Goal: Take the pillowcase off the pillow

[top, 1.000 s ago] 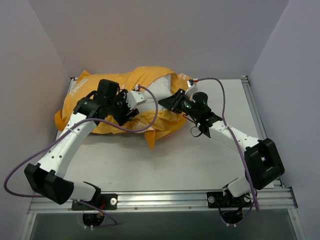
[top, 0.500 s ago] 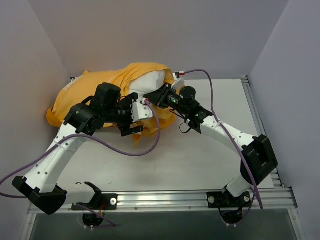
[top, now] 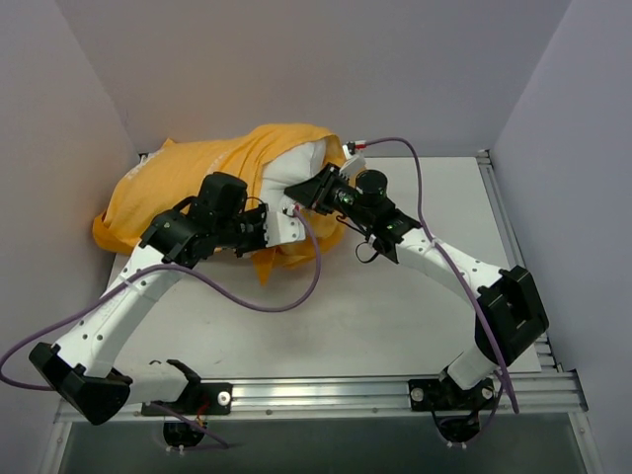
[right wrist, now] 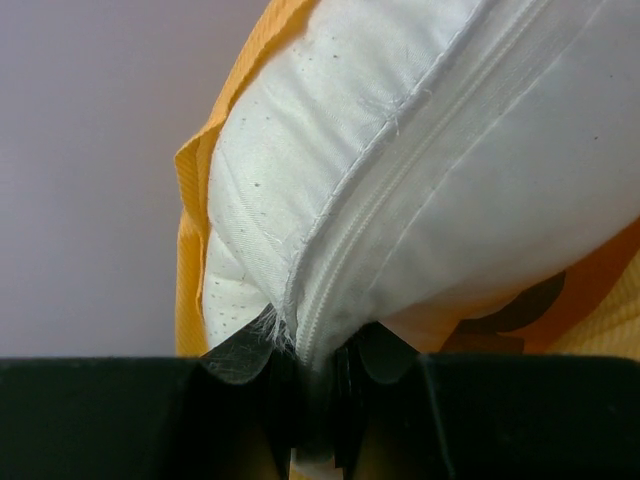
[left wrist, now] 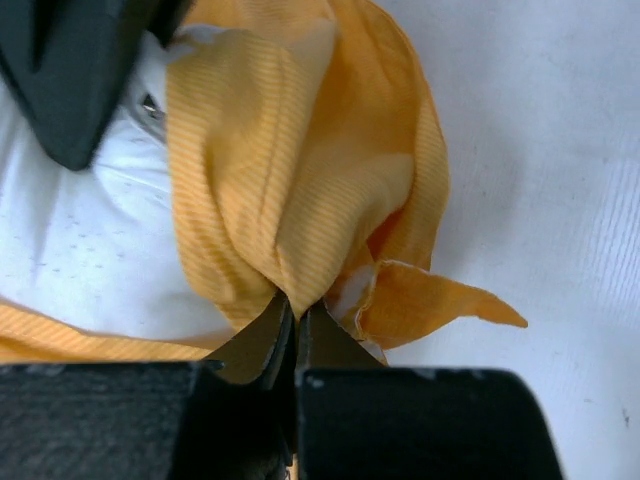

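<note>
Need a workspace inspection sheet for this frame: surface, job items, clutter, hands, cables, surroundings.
Surface: white table, with the pillow bundle at its far left.
Job's things: orange pillowcase bunched around the white pillow, whose end shows at the opening.
Clutter: nothing seen.
Hands: left hand shut on a pillowcase fold; right hand shut on the pillow's seamed edge.
Cables: left purple cable sags over the table; right purple cable arcs above its arm.
Surroundings: plain grey walls; metal rail at the near edge.
</note>
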`<state>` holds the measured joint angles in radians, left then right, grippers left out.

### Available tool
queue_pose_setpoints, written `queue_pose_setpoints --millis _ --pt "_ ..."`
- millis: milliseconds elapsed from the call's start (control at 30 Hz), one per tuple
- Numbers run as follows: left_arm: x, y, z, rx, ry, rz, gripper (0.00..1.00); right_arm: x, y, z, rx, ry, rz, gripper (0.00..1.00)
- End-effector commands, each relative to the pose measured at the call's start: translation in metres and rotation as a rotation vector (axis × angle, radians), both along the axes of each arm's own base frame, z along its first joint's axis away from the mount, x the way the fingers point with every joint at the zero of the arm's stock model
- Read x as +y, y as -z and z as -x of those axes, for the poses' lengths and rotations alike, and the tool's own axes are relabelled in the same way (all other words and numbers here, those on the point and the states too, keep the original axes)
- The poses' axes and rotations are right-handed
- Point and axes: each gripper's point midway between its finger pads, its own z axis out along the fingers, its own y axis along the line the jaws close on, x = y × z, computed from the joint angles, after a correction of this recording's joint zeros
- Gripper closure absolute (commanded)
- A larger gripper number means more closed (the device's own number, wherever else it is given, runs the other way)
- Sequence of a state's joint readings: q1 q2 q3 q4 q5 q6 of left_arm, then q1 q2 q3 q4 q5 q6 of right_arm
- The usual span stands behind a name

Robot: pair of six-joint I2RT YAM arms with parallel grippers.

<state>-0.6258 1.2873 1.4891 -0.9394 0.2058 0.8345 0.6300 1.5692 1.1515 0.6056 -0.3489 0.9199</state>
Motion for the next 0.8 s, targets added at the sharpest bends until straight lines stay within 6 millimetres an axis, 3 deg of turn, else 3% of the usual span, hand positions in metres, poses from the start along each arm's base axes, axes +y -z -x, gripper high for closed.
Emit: queue_pose_setpoints --millis 0,33,67,100,167,233,300,467,533,567,667,700,767 --pt "0.021 0.023 0.046 0.077 0.150 -0.105 0.98 -0.007 -0.078 -0.011 -0.155 0.018 -0.161 1.00" --pt "0.030 0.031 0.050 0.067 0.175 -0.155 0.98 -0.011 -0.081 -0.017 -0.157 0.032 -0.162 1.00" --pt "0.041 0.057 0.056 0.088 0.210 -0.233 0.98 -0.011 -0.089 -0.022 -0.171 0.035 -0.165 1.00" --pt "0.049 0.068 0.060 0.097 0.222 -0.277 0.98 -0.011 -0.094 -0.024 -0.179 0.037 -0.161 1.00" --pt "0.067 0.095 0.079 0.162 0.274 -0.367 0.98 -0.010 -0.093 -0.032 -0.177 0.044 -0.136 1.00" --pt "0.072 0.103 0.086 0.189 0.285 -0.383 0.98 -0.010 -0.102 -0.033 -0.191 0.045 -0.142 1.00" --pt "0.074 0.110 0.082 0.194 0.252 -0.395 0.98 -0.010 -0.103 -0.032 -0.188 0.041 -0.150 1.00" --pt "0.069 0.106 0.028 0.121 0.077 -0.331 0.98 -0.012 -0.101 -0.006 -0.183 -0.010 -0.153 1.00" --pt "0.065 0.096 0.006 0.107 0.019 -0.273 0.98 -0.023 -0.086 0.012 -0.158 -0.041 -0.130 1.00" --pt "0.070 0.088 -0.012 0.099 -0.031 -0.236 0.98 -0.031 -0.076 0.017 -0.134 -0.058 -0.115 1.00" --pt "0.080 0.078 -0.038 0.092 -0.134 -0.169 0.98 -0.051 -0.040 0.033 -0.088 -0.055 -0.034 1.00" --pt "0.088 0.078 -0.048 0.095 -0.174 -0.155 0.98 -0.051 -0.016 0.042 -0.033 -0.063 0.032 1.00" --pt "0.084 0.070 -0.050 0.099 -0.166 -0.129 0.98 -0.055 0.024 0.053 -0.006 -0.046 0.149 1.00"
